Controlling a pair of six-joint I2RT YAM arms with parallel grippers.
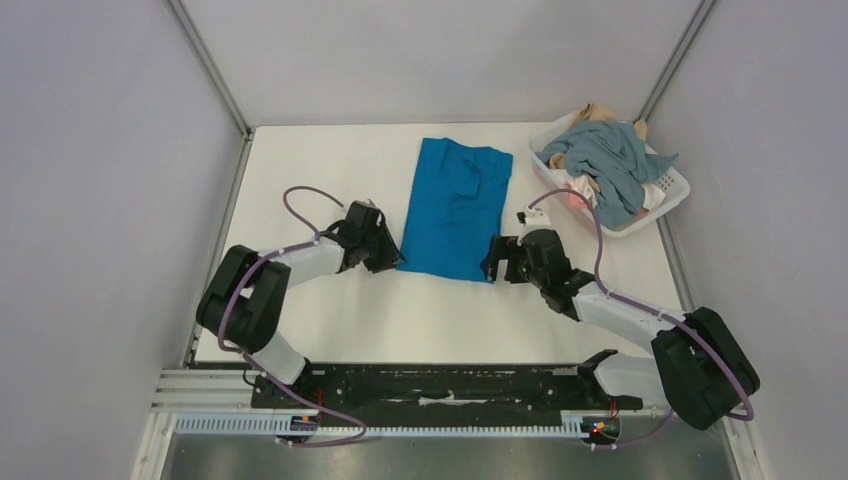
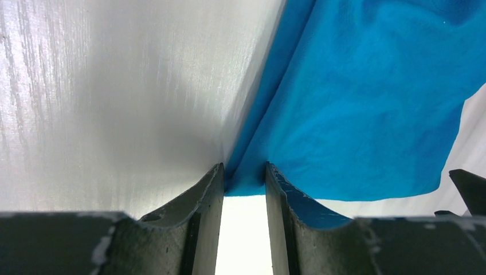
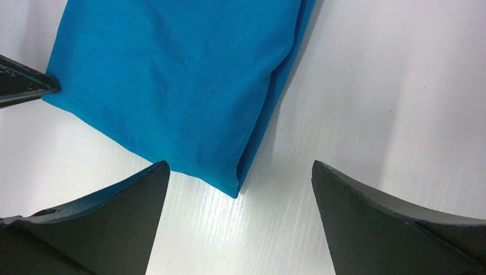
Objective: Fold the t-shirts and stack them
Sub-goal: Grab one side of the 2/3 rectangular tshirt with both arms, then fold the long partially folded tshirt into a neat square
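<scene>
A bright blue t-shirt (image 1: 455, 205) lies folded lengthwise into a long strip on the white table. My left gripper (image 1: 385, 258) is at the strip's near left corner. In the left wrist view its jaws (image 2: 243, 169) are narrowed on that corner, and the blue cloth (image 2: 355, 103) rises in a ridge from the tips. My right gripper (image 1: 493, 262) is at the near right corner, open wide. In the right wrist view that corner of the shirt (image 3: 172, 86) lies flat on the table just ahead of the gripper (image 3: 240, 163), untouched. More t-shirts, a grey-blue one (image 1: 610, 160) on top, sit in the basket.
A white slotted basket (image 1: 672, 195) stands at the back right corner, with tan (image 1: 600, 112) and peach-pink (image 1: 580, 192) cloth under the grey-blue shirt. Grey walls enclose the table on three sides. The arms' base rail (image 1: 440, 385) runs along the near edge.
</scene>
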